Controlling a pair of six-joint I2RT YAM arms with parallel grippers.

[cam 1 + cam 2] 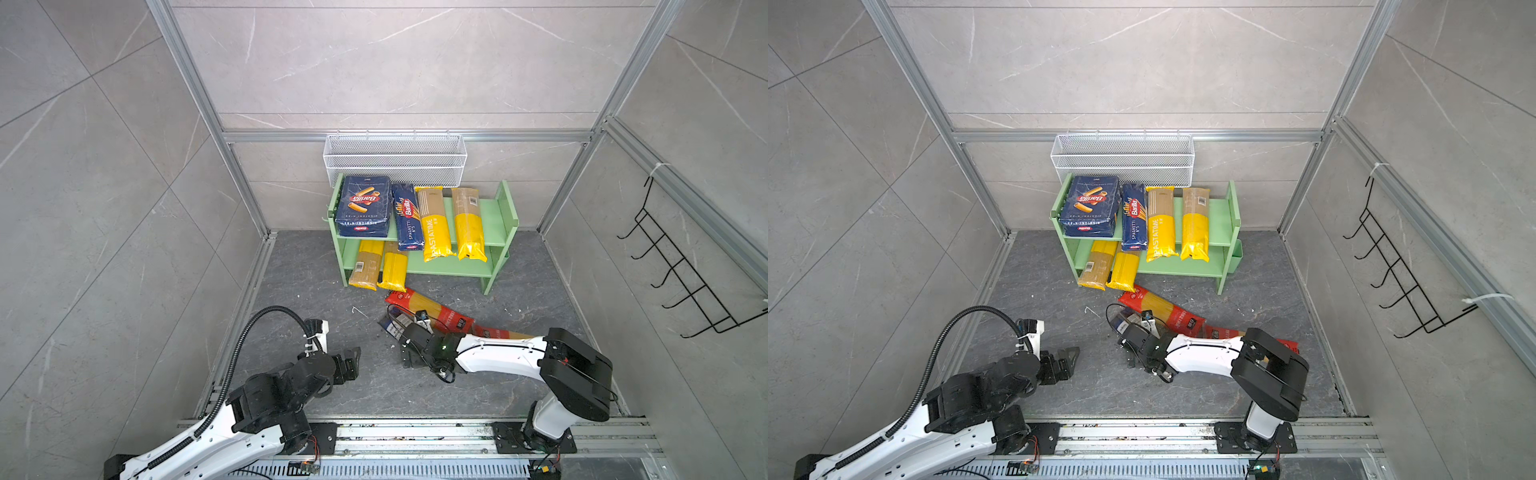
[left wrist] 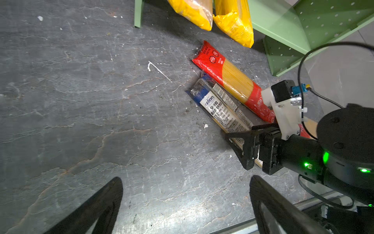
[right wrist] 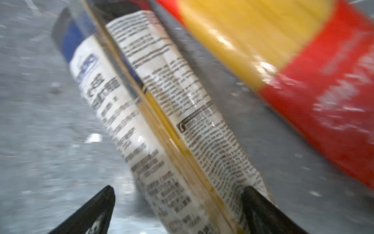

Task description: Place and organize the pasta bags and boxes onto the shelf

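your right gripper (image 3: 178, 191) spread wide over the printed bag (image 2: 220, 107), on the floor (image 1: 374, 395) in front of the shelf (image 1: 494, 212), your left gripper (image 2: 186, 180) wide and empty, blue boxes (image 1: 363, 205) on the shelf's top
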